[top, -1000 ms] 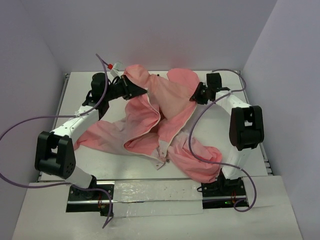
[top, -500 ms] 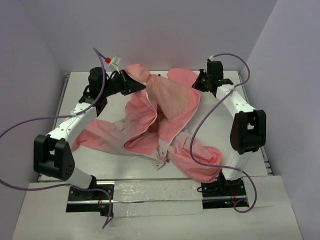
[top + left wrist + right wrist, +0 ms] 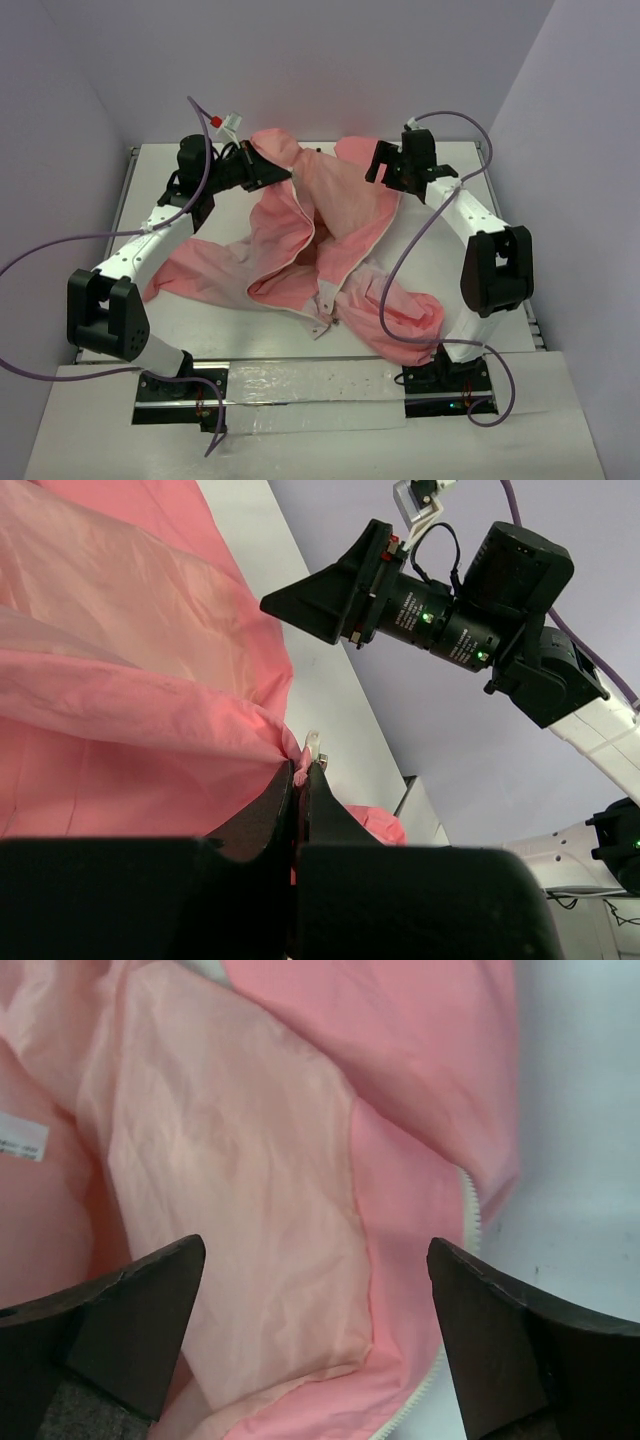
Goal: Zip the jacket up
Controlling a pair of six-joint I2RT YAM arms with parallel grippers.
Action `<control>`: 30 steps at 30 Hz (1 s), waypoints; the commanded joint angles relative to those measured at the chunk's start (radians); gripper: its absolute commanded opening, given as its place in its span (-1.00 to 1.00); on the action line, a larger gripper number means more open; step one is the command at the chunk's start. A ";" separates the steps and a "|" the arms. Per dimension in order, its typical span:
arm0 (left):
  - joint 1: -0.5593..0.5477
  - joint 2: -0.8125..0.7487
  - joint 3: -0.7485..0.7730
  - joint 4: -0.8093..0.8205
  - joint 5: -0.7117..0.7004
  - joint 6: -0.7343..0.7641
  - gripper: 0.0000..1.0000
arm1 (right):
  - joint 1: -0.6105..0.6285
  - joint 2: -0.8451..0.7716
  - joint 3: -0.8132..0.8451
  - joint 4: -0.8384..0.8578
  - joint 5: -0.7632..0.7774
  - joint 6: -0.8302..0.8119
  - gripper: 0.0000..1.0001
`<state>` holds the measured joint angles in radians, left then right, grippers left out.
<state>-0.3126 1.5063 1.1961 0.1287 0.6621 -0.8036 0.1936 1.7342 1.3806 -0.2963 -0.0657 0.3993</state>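
The salmon-pink jacket lies open and rumpled on the white table, its paler lining facing up. Its light zipper runs along both front edges toward the near side. My left gripper is shut on the jacket's far left front edge and holds that edge lifted. In the left wrist view the jaws stand together with pink fabric pinched between them. My right gripper hovers open over the far right part of the jacket. Below its spread fingers show the lining and the zipper teeth.
Purple cables trail from both arms across the table and over the jacket's right sleeve. Walls close in the table at the back and on both sides. A white care label sits on the lining. The right gripper shows in the left wrist view.
My right gripper has let go of the jacket's right edge, opened wide and moved up and back; that edge has dropped flat. The left gripper held nearly still.
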 commanded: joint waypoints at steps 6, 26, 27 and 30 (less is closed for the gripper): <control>-0.003 -0.053 0.008 0.009 0.008 0.007 -1.00 | -0.016 0.020 -0.064 0.032 0.083 0.058 0.77; -0.003 -0.078 -0.015 0.040 0.007 -0.019 -1.00 | -0.005 -0.067 -0.147 0.088 0.219 0.058 1.00; -0.003 -0.078 -0.014 0.042 0.009 -0.021 -1.00 | -0.005 -0.056 -0.145 0.085 0.220 0.061 1.00; -0.003 -0.081 -0.008 0.034 0.010 -0.013 -1.00 | -0.005 -0.026 -0.138 0.085 0.205 0.067 0.98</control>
<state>-0.3126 1.4730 1.1766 0.1233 0.6590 -0.8093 0.1837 1.6925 1.2362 -0.2408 0.1155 0.4539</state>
